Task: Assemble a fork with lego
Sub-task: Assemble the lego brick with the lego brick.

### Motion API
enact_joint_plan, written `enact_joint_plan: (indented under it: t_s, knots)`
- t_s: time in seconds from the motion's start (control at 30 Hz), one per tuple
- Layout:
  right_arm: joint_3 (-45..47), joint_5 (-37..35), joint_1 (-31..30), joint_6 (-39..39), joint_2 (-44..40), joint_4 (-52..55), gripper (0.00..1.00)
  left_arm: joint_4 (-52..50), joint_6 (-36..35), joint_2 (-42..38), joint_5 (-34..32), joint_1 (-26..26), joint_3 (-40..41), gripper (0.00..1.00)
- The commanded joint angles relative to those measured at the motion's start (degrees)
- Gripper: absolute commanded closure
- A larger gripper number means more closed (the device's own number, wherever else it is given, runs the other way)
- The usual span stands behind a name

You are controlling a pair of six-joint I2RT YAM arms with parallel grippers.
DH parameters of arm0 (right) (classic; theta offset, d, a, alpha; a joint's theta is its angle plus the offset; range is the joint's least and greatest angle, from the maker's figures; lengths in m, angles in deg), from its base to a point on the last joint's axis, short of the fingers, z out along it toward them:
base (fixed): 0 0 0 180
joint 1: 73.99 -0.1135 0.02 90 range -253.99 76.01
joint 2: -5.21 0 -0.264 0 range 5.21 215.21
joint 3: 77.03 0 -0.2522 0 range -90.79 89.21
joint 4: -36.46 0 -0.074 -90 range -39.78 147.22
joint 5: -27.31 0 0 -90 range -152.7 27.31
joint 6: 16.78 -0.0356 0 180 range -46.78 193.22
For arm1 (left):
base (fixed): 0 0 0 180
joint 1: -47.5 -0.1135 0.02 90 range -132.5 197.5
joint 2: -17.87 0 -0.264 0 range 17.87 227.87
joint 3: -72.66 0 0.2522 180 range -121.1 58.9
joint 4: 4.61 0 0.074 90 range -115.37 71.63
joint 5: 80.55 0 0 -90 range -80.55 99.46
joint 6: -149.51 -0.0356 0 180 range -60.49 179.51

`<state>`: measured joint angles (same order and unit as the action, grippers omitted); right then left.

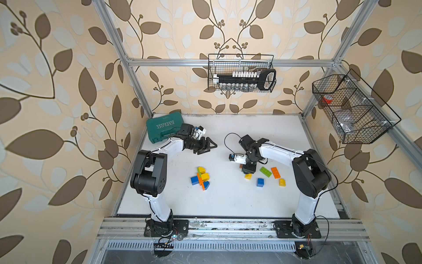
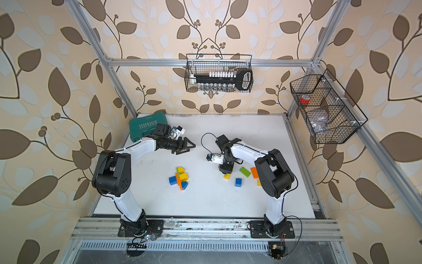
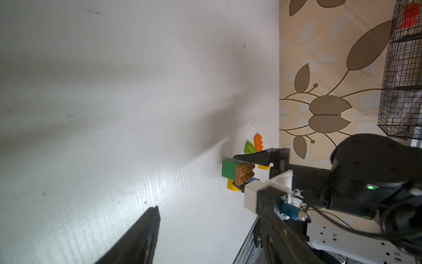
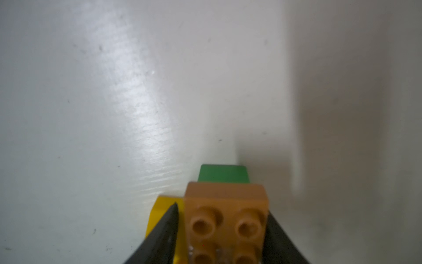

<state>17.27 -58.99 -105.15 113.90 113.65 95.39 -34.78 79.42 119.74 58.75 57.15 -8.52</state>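
Note:
My right gripper (image 1: 247, 170) points down at the table right of centre. In the right wrist view its fingers (image 4: 167, 226) flank a brown brick (image 4: 225, 214) stacked on a green brick (image 4: 222, 173), with a slim gap on one side, and a yellow brick (image 4: 164, 212) lies beside them. The left wrist view shows the same brown brick (image 3: 245, 173) and green brick (image 3: 229, 170). A joined cluster of yellow, blue, orange and green lego (image 1: 201, 178) lies mid-table. My left gripper (image 1: 209, 146) hovers open and empty behind that cluster.
Loose bricks lie right of my right gripper: green (image 1: 265, 172), orange (image 1: 275, 172), yellow (image 1: 248, 176), blue (image 1: 260, 182), yellow (image 1: 282, 182). A teal tool case (image 1: 164, 129) sits at the back left corner. Wire baskets (image 1: 242, 73) hang on the walls.

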Motion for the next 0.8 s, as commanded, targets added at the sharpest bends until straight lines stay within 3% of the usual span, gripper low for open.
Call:
enact_joint_plan:
  t_s: [0.0, 0.13, 0.27, 0.43, 0.57, 0.67, 0.77]
  knots:
    - [0.2, 3.6, -0.4, -1.0, -1.5, 0.5, 0.0, 1.5, -0.5, -3.2, 0.5, -0.6, -0.4, 0.24]
    - [0.8, 3.9, 0.0, -1.9, -4.9, -1.4, 0.0, 3.9, 0.1, -5.1, -1.5, -0.6, 0.9, 0.17]
    - [1.7, 3.5, 0.9, -3.3, -7.4, -3.1, 0.0, 5.6, 1.3, -7.1, -2.5, -0.5, 1.3, 0.01]
    - [3.5, 5.0, 3.1, -9.1, -12.9, -7.3, 0.0, 3.2, 2.5, -9.3, -4.6, -0.3, 0.5, 0.01]
    - [4.1, 14.5, 5.2, -12.9, -18.0, -7.4, 0.0, 0.5, 3.3, -12.0, -6.8, -0.1, 0.0, 0.01]
    - [5.3, 21.6, 7.1, -18.4, -22.2, -9.2, 0.0, 3.7, 5.7, -13.1, 2.4, -1.0, 1.1, 0.01]
    - [9.3, 22.4, 8.7, -30.6, -28.2, -17.1, 0.0, 20.1, 19.8, -11.2, 14.0, -3.1, 5.8, 0.01]
